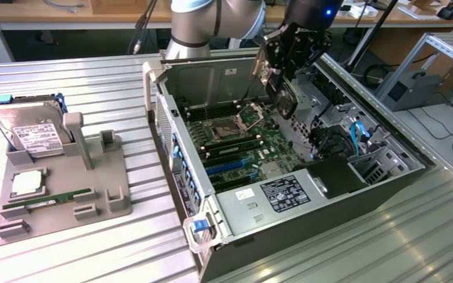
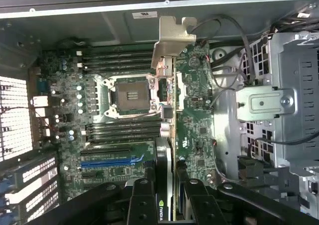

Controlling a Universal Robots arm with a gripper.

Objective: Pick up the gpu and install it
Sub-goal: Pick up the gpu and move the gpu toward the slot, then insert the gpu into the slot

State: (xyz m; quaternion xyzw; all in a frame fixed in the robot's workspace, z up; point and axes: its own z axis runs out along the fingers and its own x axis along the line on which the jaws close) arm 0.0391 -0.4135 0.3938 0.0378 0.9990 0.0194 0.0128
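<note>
My gripper (image 1: 288, 62) hangs over the open computer case (image 1: 235, 221) and is shut on the gpu (image 1: 283, 97), a thin card held on edge. In the wrist view the gpu (image 2: 168, 100) runs edge-on away from the black fingers (image 2: 142, 202), and its silver bracket (image 2: 172, 36) is at the far end. The card is in the air above the motherboard (image 1: 246, 147), over the strip between the CPU socket (image 2: 130, 93) and the green board area beside it. The blue expansion slot (image 2: 109, 161) lies off to one side of the card.
A grey fixture tray (image 1: 61, 194) at the exterior view's left holds a silver hard drive (image 1: 33, 132), a processor chip (image 1: 26, 184) and a green memory stick (image 1: 53, 199). A drive cage (image 2: 294, 85) and loose cables (image 1: 358, 138) crowd one side of the case.
</note>
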